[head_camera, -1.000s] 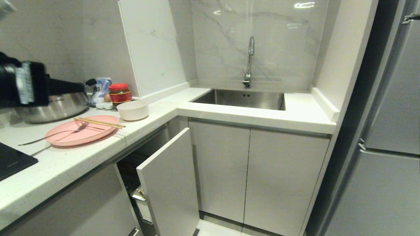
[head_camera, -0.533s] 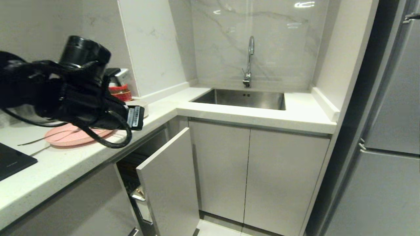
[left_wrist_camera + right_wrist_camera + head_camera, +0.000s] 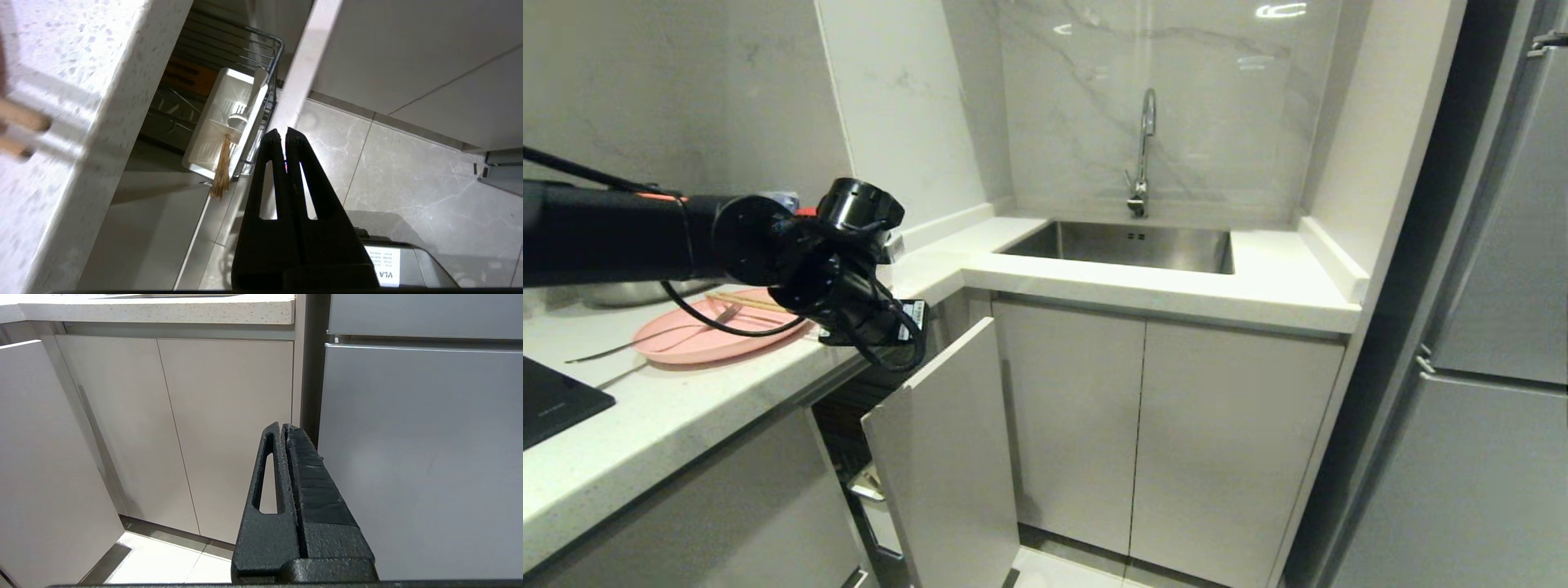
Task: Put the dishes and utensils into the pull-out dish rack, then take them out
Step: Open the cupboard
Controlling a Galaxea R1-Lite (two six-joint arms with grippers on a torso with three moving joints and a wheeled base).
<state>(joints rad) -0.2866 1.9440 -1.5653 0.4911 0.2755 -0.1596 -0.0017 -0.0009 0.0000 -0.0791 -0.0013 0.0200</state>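
Note:
The pink plate [image 3: 698,341] lies on the counter with the silver fork [image 3: 645,339] and the wooden chopsticks [image 3: 747,302] resting on it. My left arm [image 3: 792,253] reaches across in front of it, and the bowl is hidden behind the wrist. The pull-out dish rack's white cabinet front [image 3: 947,457] stands partly pulled out below the counter edge. Its wire basket [image 3: 269,49] and white utensil holder [image 3: 212,130] show in the left wrist view. My left gripper [image 3: 283,132] hangs shut and empty above the front's top edge, pointing down. My right gripper [image 3: 282,426] is shut and parked low by the cabinet doors.
A steel pot [image 3: 629,292] sits behind the plate and a black hob [image 3: 556,400] at the near left. The sink [image 3: 1127,245] and faucet [image 3: 1145,147] are in the corner, a grey fridge [image 3: 1503,327] on the right. The utensil holder holds a bundle of brown sticks [image 3: 222,173].
My left arm has swung from the far left over the pot to the right and down, ending past the counter edge above the cabinet front. It now covers the bowl.

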